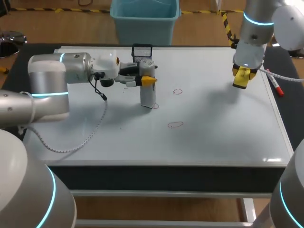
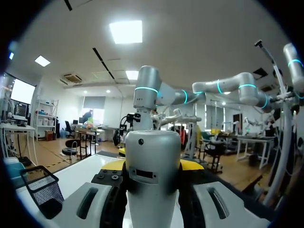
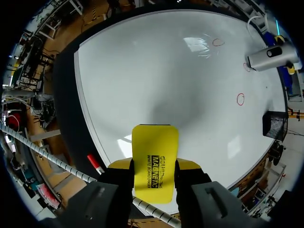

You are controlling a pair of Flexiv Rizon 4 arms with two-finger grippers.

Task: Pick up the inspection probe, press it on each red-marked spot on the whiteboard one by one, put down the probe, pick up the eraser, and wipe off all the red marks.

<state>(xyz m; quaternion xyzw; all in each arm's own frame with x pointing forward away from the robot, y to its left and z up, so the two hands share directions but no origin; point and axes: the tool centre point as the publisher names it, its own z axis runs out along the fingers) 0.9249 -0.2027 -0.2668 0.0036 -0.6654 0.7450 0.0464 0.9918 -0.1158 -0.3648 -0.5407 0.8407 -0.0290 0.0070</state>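
The grey inspection probe (image 1: pixel 148 92) stands upright on the whiteboard (image 1: pixel 213 137), its foot at a red circle (image 1: pixel 155 106). My left gripper (image 1: pixel 148 80) is shut on its upper part. In the left wrist view the probe (image 2: pixel 152 175) fills the gap between the yellow tips of the left gripper (image 2: pixel 152 166). Two more red circles (image 1: pixel 177 91) (image 1: pixel 175 125) lie to the probe's right. My right gripper (image 1: pixel 241 78) hangs over the board's right side, shut on the yellow eraser (image 1: pixel 241 80). In the right wrist view the eraser (image 3: pixel 154 156) sits between the fingers, with the probe (image 3: pixel 273 54) far ahead.
A black mesh holder (image 1: pixel 141 51) stands at the board's back edge behind the probe. A red-capped marker (image 1: pixel 276 86) lies along the right edge. A cable (image 1: pixel 90 128) trails from my left arm across the board's left part.
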